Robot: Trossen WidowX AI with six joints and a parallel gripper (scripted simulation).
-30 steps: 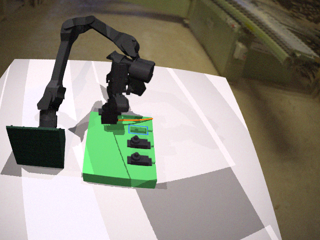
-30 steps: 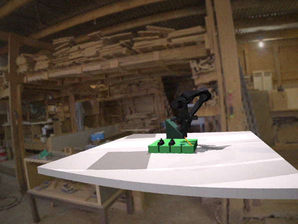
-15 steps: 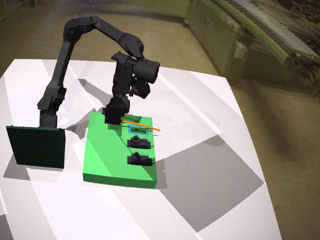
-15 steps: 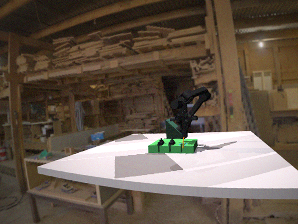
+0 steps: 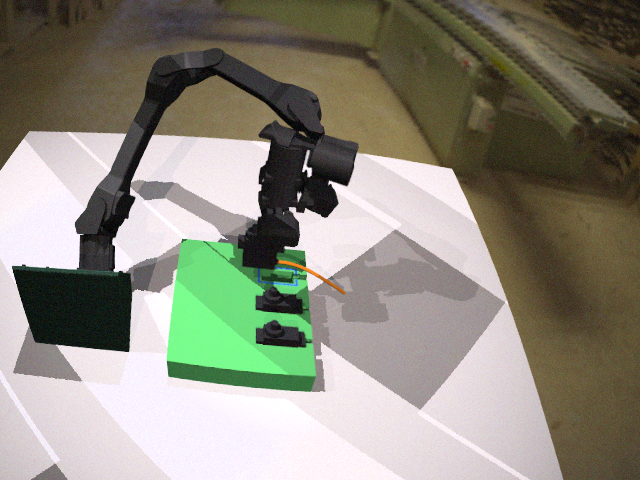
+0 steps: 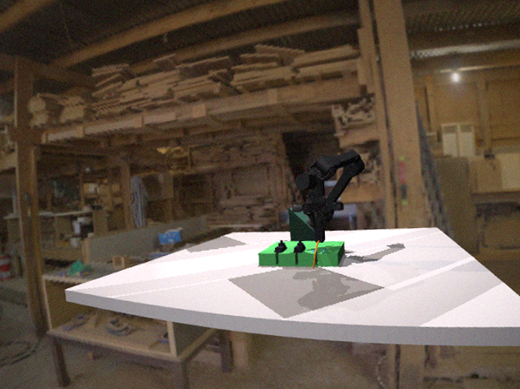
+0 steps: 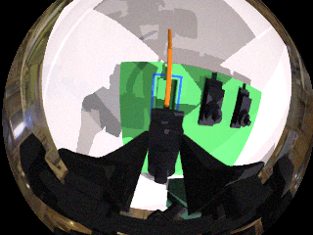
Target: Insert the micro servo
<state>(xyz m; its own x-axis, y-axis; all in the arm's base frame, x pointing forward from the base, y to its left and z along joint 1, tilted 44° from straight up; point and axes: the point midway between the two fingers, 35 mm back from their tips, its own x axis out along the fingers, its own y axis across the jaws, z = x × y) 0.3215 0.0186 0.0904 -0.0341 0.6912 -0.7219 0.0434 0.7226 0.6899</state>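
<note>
My gripper is shut on the loose micro servo, a black block seen between the fingers in the wrist view. In the top and exterior views the fingers hide the servo's body. Its orange cable runs out away from the arm, over the marked pocket and past the deck's edge. The pocket, outlined in blue, is in the green deck. The servo is above the deck, just arm-side of the pocket. How high it hangs and its shaft are unclear.
Two black servos sit in the deck beside the marked pocket. A dark green upright panel stands beside the deck, in front of the arm's base in the top view.
</note>
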